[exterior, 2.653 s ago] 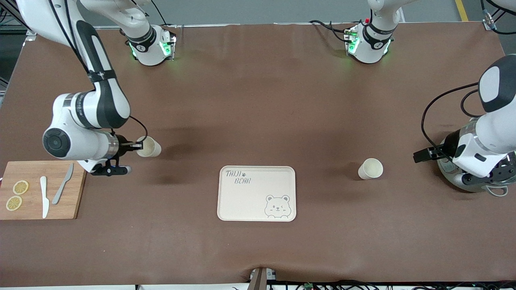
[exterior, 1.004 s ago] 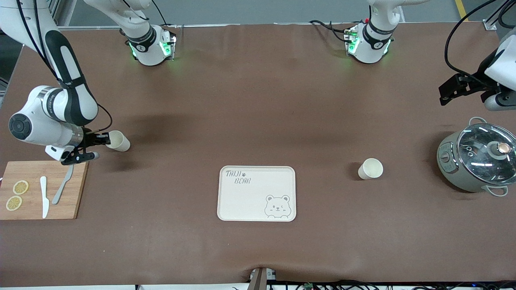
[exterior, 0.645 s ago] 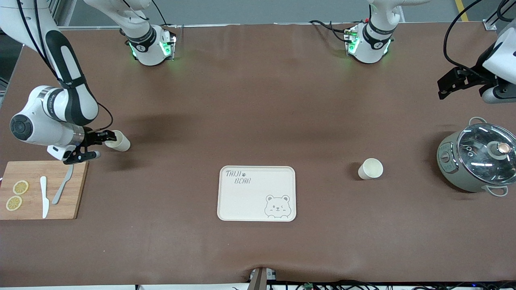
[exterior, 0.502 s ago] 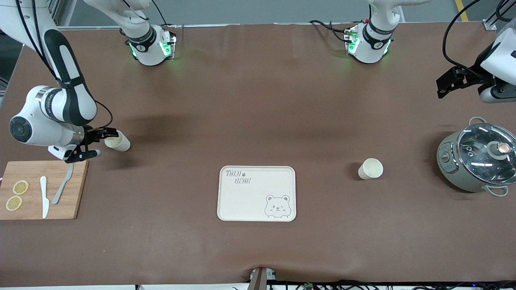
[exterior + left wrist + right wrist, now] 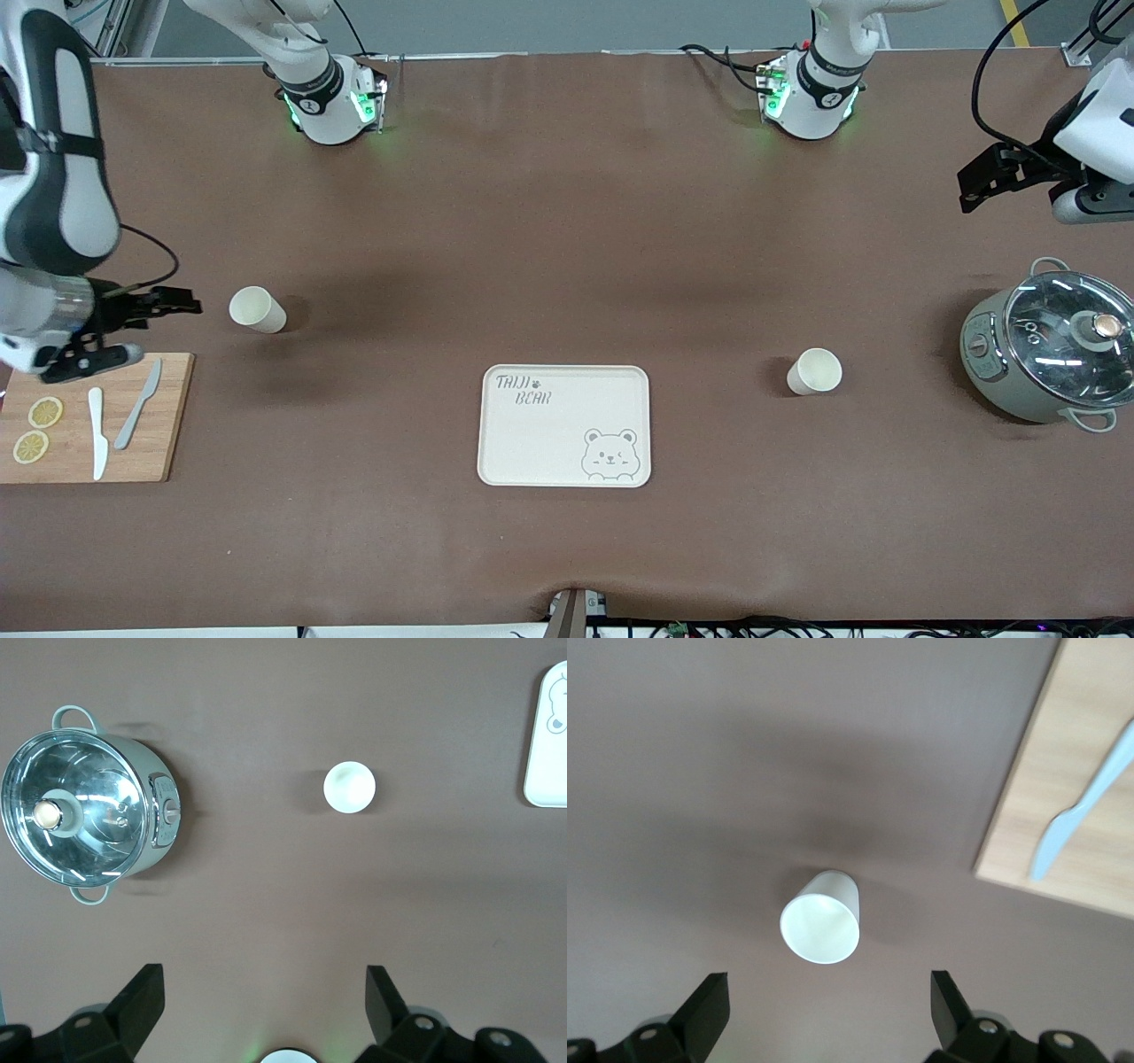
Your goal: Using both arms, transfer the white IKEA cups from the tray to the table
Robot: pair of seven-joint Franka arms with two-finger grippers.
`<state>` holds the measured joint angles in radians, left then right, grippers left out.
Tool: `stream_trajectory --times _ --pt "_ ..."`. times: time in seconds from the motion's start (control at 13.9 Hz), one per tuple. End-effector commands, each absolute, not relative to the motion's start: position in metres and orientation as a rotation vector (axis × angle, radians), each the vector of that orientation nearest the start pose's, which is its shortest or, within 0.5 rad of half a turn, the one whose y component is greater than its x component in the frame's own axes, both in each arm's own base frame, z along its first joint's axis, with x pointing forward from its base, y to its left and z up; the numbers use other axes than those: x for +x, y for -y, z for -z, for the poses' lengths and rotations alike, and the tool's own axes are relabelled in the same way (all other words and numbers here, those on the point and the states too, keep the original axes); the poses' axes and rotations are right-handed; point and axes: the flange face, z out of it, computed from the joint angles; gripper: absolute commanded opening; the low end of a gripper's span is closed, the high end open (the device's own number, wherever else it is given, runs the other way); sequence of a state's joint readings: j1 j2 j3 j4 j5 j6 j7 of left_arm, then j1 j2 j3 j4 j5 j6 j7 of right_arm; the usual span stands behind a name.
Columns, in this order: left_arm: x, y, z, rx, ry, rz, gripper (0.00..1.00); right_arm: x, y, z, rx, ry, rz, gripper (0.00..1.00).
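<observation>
Two cream-white cups stand upright on the brown table. One cup (image 5: pixel 258 309) is toward the right arm's end; it also shows in the right wrist view (image 5: pixel 820 922). The other cup (image 5: pixel 815 370) is toward the left arm's end, beside the tray; it also shows in the left wrist view (image 5: pixel 349 786). My right gripper (image 5: pixel 173 304) is open and empty, up in the air beside its cup and apart from it. My left gripper (image 5: pixel 974 184) is open and empty, high over the table's end, to one side of the pot.
A cream bear-printed tray (image 5: pixel 564 425) lies in the middle near the front camera. A wooden board (image 5: pixel 89 418) with two knives and lemon slices lies at the right arm's end. A grey pot (image 5: pixel 1045 352) with a glass lid stands at the left arm's end.
My right gripper opened, let go of its cup on the table and drew back toward the table's end. My left gripper rose from beside the pot and now barely moves.
</observation>
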<state>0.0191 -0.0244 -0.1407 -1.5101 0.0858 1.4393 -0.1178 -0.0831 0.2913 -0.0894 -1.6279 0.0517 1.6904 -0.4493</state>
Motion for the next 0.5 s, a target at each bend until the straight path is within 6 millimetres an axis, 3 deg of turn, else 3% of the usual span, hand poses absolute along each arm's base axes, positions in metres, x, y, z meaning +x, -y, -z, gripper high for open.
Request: stream_trajectory --times 0.0,0.07,0.22,0.29,0.36,0.43 --pt "0.521 0.056 -0.664 -3.061 0.004 -0.045 1.0 0.643 0.082 -0.533 -3.078 0.457 -0.223 1.0" --pt "0.521 0.056 -0.665 -3.061 0.004 -0.043 1.0 0.649 0.075 -0.56 -3.109 0.48 -0.145 1.0" --pt "0.522 0.056 -0.666 -3.063 0.002 -0.039 1.0 0.645 0.057 -0.586 -3.103 0.521 -0.079 1.0" --pt "0.522 0.056 -0.665 -3.063 0.004 -0.041 1.0 0.628 0.047 -0.618 -3.104 0.542 -0.025 1.0" --pt "0.521 0.056 -0.665 -3.062 0.004 -0.043 1.0 0.613 0.043 -0.626 -3.102 0.49 -0.08 1.0" --pt "0.521 0.056 -0.665 -3.062 0.004 -0.043 1.0 0.603 0.04 -0.63 -3.111 0.317 -0.124 1.0"
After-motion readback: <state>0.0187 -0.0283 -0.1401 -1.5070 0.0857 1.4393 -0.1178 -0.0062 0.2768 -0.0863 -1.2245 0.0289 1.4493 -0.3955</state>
